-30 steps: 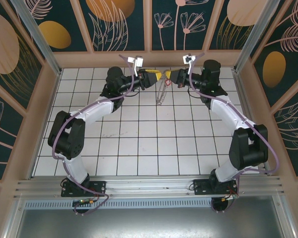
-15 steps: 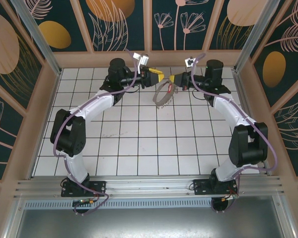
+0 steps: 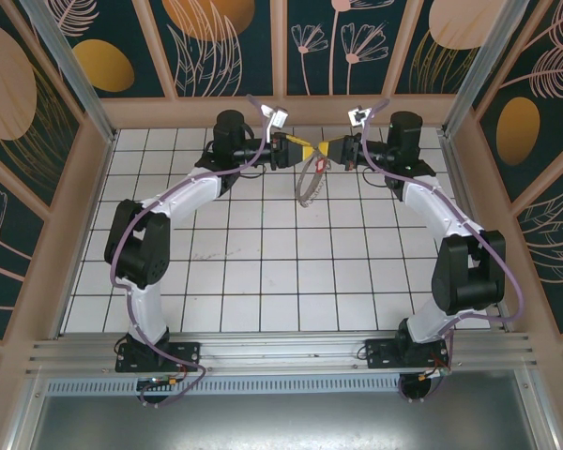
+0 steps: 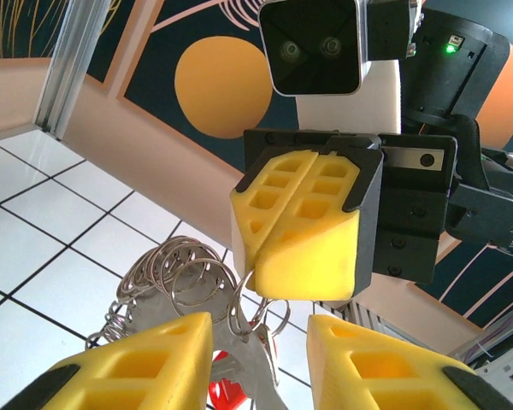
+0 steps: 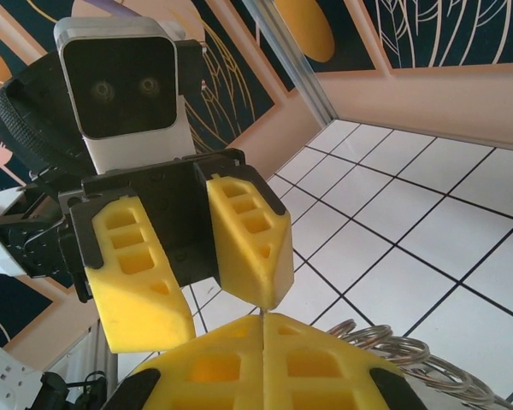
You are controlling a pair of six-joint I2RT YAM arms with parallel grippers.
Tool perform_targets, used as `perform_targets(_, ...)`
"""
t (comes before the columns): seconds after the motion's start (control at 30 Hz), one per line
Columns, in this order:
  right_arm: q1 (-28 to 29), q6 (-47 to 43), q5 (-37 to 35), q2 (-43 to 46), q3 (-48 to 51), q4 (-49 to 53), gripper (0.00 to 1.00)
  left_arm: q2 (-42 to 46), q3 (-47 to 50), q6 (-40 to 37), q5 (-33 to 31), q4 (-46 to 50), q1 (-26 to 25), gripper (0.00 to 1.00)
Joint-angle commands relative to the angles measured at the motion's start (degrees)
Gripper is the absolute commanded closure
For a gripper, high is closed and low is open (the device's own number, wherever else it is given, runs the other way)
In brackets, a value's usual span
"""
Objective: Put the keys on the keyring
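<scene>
Fringed keyring aloft; red key adjacent

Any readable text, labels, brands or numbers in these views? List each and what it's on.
None readable.
Wall panels: plant and disc artwork, no lettering.
White wrist camera housing: no label visible.
keyring: any stamping on its metal pieces is too small to tell.
Small circuit board at the left arm's base: too small to read.
</scene>
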State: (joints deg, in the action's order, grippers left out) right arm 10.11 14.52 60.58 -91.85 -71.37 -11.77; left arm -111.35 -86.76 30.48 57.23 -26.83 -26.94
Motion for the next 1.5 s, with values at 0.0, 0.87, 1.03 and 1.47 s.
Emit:
perform_targets(0.0,-0.26,1.33,2.85,-0.06,-0.70,-4.62,1.00,-1.09,-1.88,1.25,1.88,-2.38,0.40,0.66)
perform_targets(0.87,1.66,3.16,3.50,-1.02,-0.15,-7.40,1.00,-2.72,-1.79,8.53,2.34,-11.39,0.31,0.73)
perform_targets(1.03,1.63,3.19,2.80,-1.05,-0.07,-7.30,1.00,-2.59,-1.20,9.12,2.62,-12.26,0.31,0.87)
perform_targets(1.47,1.64,3.94,2.31,-1.48,-0.34,-8.18,1.00,-1.75,1.29,10.27,3.45,-15.01,0.31,0.84)
